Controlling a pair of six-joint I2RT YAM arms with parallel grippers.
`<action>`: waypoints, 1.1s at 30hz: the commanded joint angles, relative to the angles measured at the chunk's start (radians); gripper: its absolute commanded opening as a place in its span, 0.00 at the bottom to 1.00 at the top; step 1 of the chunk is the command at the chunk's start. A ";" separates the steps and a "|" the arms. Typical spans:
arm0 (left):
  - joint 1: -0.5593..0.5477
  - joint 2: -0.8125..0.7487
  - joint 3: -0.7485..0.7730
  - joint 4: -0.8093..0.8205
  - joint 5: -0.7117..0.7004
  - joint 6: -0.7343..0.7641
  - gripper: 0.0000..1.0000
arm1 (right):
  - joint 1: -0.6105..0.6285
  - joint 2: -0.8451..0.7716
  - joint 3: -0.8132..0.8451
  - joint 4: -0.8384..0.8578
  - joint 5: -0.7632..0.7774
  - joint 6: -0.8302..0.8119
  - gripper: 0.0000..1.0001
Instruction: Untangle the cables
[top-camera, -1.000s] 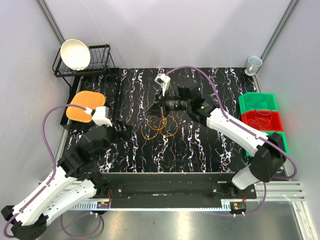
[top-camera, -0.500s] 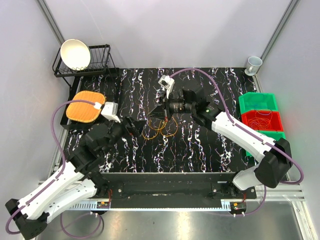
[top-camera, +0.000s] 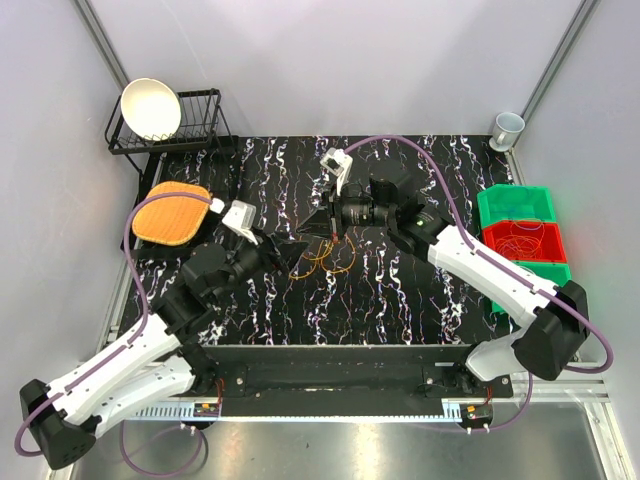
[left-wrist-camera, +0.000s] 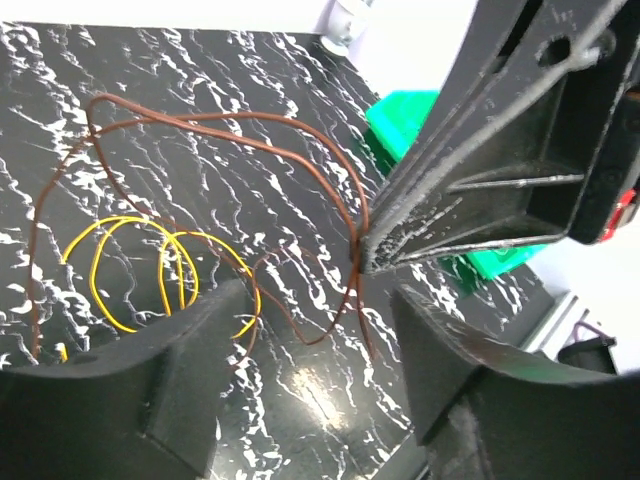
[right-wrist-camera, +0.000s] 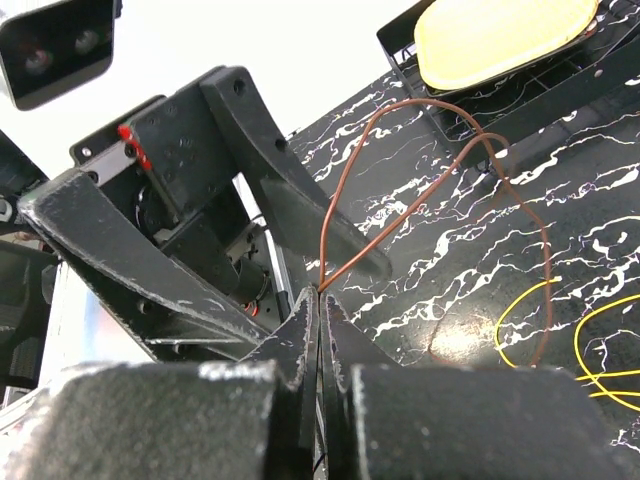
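Black fingers (left-wrist-camera: 190, 380) of the left gripper (top-camera: 288, 247) stand partly open, a clear gap between them and nothing gripped. Ahead of its tips and a little to their left, the yellow cable (left-wrist-camera: 180, 260) lies in flat loops on the marbled table (top-camera: 400, 290). Straight ahead of the gap, a strand of the brown cable (left-wrist-camera: 300, 130) hangs down. Whether it is already between the fingers or just beyond them I cannot tell.

Just past that strand, close to the left gripper's right-hand finger, the right gripper (right-wrist-camera: 319, 300) is closed tight. It pinches the brown cable at its very tips and holds it raised off the table. From the pinch two brown arcs sweep away and drop toward the yellow loops, where the two cables seem to cross. So the cables sit between the two tools, the brown one partly lifted and the yellow one flat below it.

The step in hand looks like parting brown from yellow, with the left gripper placed for a second hold. That calls for closing on the brown strand alone, below the right gripper's pinch, with the yellow loops kept outside the fingers. The right gripper can then let go, leaving the brown cable to the left one, so that the thin wire slides free rather than dragging the yellow loops along
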 joint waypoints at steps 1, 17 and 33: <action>-0.015 0.008 -0.018 0.137 0.038 0.024 0.53 | 0.004 -0.040 0.015 0.048 -0.003 0.014 0.00; -0.032 -0.083 -0.057 0.138 0.064 0.021 0.00 | 0.001 -0.077 -0.015 0.031 0.078 0.011 0.75; -0.033 -0.087 -0.069 0.111 0.080 -0.002 0.00 | -0.013 -0.014 -0.012 0.172 -0.080 0.231 0.70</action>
